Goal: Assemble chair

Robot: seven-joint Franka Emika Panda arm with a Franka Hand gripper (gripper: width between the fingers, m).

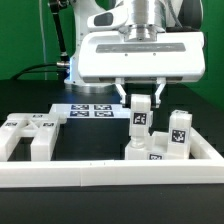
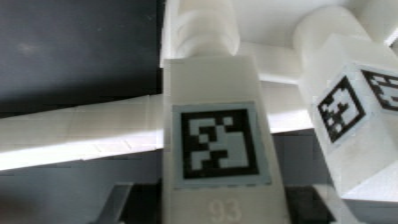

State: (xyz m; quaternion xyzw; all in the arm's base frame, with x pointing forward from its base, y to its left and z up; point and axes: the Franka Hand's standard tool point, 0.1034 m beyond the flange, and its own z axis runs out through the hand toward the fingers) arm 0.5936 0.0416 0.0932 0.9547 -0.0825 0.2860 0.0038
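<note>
My gripper hangs at the middle of the scene, jaws on either side of the top of an upright white chair leg that bears a square tag. In the wrist view the same leg runs straight between my dark fingers, which lie against its two sides. The leg's lower end is at other white chair parts. Another tagged block stands upright just to the exterior view's right. More tagged chair parts lie at the exterior view's left.
The marker board lies flat behind the parts. The long white border rail runs along the front and up the right side. The arm's large white body fills the top of the exterior view.
</note>
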